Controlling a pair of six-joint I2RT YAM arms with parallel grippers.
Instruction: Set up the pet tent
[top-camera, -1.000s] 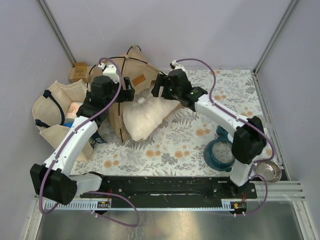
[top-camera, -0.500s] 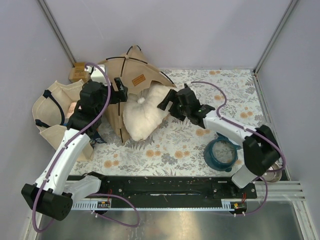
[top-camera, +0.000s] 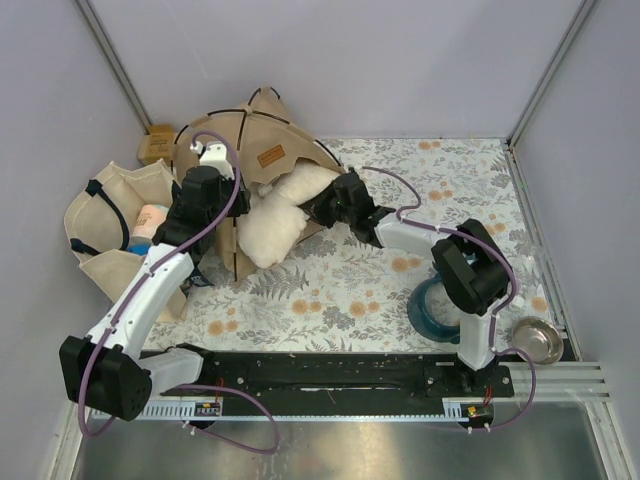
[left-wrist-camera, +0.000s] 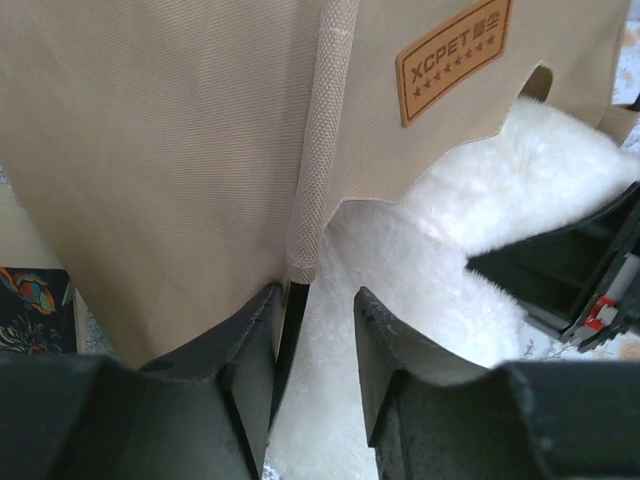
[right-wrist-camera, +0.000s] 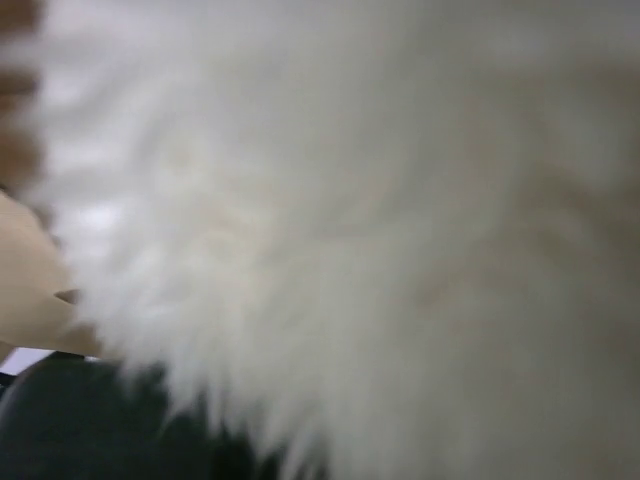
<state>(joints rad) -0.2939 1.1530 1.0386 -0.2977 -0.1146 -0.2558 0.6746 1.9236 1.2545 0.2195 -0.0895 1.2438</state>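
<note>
Now the right hand (top-camera: 331, 203) has come down from the crown of the pet tent (top-camera: 262, 128) to its mouth and presses into the cream fluffy pillow (top-camera: 268, 228), which is bunched deeper under the canvas than a second ago; fur fills the wrist view, and this hand is closed. Left hand (left-wrist-camera: 318, 296) has narrowed but stands part open, straddling the dark pole (left-wrist-camera: 291, 322) at the front edge, not clamped. Tent stands arched at upper left of the worktop (top-camera: 400, 275); judged: cushion going in, near the end.
</note>
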